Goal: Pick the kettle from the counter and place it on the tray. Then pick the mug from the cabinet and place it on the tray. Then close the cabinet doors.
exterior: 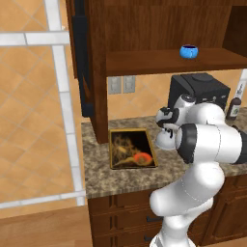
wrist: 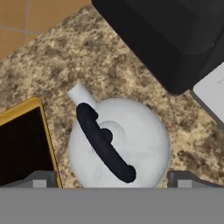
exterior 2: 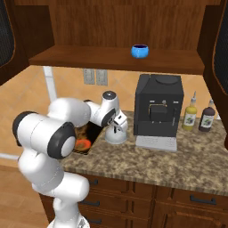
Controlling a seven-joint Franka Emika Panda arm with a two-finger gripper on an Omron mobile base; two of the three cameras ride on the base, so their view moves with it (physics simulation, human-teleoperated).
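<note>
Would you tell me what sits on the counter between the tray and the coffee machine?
The kettle stands between the tray and the coffee machine, as the hand view shows.

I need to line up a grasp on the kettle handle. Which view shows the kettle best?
The hand view: the kettle sits centered, handle and spout clear from above. The right base view shows part of it below the gripper; the left base view has the arm covering only its right edge.

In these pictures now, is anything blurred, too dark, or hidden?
Hand view: the kettle is sharp and evenly lit. Left base view: the arm hides only the kettle's right edge; the tray surface is dark. Right base view: the mug is clear, the cabinet dim.
</note>
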